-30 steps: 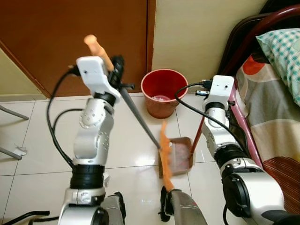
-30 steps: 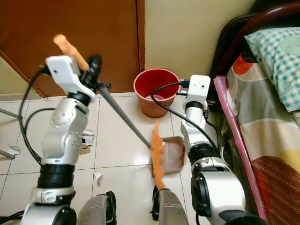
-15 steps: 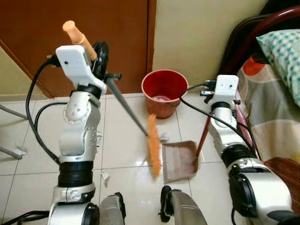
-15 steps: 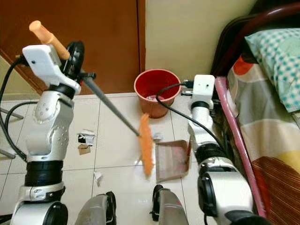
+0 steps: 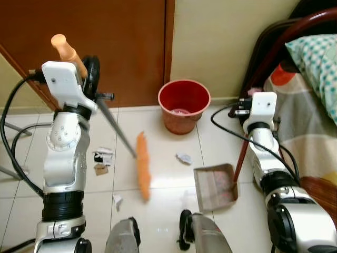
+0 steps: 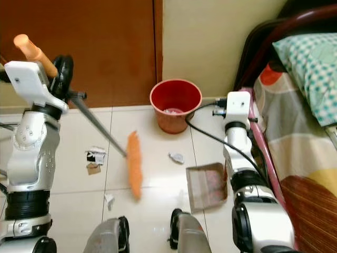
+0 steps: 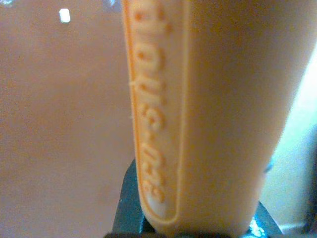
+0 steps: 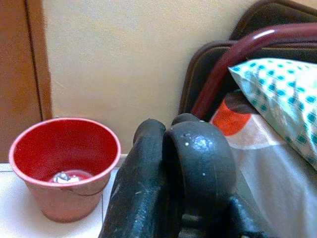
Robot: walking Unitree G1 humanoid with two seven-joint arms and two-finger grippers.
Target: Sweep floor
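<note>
While left gripper jaws clench the broom handle, orange bristles on floor beside paper scraps, right gripper clenched on dustpan handle, red bucket beyond.

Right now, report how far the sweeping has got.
Done: some rubbish lies in the red bucket.

In hand: the left gripper holds the broom, its orange head on the tiles left of the dustpan, which the right arm steadies by its handle.

Left: a crumpled scrap between broom and dustpan, and paper bits left of the broom.
</note>
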